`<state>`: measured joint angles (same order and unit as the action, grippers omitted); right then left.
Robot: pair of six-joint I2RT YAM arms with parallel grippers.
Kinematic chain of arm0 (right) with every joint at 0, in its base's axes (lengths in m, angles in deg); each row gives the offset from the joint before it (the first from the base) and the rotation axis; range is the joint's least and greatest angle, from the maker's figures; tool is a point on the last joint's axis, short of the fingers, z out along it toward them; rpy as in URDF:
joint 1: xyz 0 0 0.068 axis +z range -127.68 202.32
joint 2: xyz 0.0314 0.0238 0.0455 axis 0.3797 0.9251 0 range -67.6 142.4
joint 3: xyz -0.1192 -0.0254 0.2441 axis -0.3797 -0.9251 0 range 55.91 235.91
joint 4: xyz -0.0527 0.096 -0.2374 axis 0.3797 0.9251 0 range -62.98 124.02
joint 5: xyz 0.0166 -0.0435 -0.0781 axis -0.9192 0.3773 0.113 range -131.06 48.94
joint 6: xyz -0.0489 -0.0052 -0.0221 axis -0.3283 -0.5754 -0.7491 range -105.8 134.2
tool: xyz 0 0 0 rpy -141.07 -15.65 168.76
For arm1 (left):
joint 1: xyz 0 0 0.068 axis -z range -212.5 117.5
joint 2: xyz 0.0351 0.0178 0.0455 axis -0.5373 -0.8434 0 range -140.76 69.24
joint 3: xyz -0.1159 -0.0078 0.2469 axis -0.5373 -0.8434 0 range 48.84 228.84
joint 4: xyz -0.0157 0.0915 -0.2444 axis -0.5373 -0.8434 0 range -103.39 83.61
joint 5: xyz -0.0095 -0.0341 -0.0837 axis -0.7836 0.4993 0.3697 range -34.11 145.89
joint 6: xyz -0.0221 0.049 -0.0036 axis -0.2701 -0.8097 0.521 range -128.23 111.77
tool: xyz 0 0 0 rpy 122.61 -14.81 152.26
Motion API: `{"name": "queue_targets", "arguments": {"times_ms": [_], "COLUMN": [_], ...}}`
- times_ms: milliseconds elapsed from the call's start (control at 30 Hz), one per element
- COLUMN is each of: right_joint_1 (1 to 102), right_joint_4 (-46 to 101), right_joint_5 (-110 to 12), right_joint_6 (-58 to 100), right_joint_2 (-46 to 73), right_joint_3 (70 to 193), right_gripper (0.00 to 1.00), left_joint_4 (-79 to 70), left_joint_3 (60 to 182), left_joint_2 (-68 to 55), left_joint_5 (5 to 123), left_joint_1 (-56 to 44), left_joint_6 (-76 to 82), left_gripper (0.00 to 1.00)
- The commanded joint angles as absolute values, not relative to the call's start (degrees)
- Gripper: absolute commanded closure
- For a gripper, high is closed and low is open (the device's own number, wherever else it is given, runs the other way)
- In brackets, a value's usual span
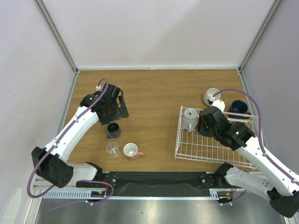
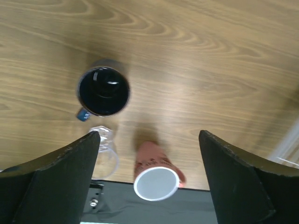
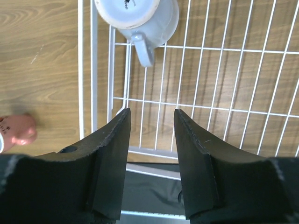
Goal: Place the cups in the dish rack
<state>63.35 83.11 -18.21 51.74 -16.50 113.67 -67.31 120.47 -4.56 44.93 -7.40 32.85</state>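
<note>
Cups in two groups: pale grey-blue mug (image 1: pixel 190 117) in the far-left corner of the dish rack (image 1: pixel 215 144) on the right, cream-white mug (image 1: pixel 211 96) and dark blue cup (image 1: pixel 239 108) by its far edge; dark blue mug (image 1: pixel 113 130), clear glass (image 1: pixel 112 149) and reddish-pink cup (image 1: pixel 132 150) on the table (image 1: pixel 154 93), left. Left gripper (image 1: pixel 117 105) just beyond the dark blue mug, jaws wide apart, empty. Right gripper (image 3: pixel 150 116) over the rack's near-left part, jaws partly apart, nothing between.
</note>
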Motion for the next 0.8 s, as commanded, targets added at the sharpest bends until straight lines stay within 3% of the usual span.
{"name": "queue_targets", "arguments": {"times_ms": [0,233,267,300,767], "right_joint_1": [63.54,63.54,63.54,63.54,63.54], "right_joint_4": [85.99,88.72,88.89,89.15,90.74], "right_joint_5": [-19.62,-18.65,-18.83,-18.92,-18.21], "right_joint_6": [53.31,53.66,53.66,53.75,53.93], "right_joint_2": [-17.32,-18.90,-18.99,-19.43,-19.87], "right_joint_3": [117.43,118.93,118.76,118.67,119.19], "right_gripper": [0.53,0.53,0.53,0.53,0.54], "left_joint_4": [-68.44,-67.12,-67.38,-68.25,-66.25], "left_joint_3": [119.95,119.50,120.02,120.64,119.33], "left_joint_2": [-5.11,-10.38,-11.43,-14.31,-21.28], "left_joint_5": [40.25,39.64,39.29,38.93,39.19], "left_joint_1": [-7.45,-7.45,-7.45,-7.45,-7.45], "left_joint_6": [32.63,36.59,36.85,37.81,38.53], "left_gripper": [0.08,0.17,0.29,0.32,0.34]}}
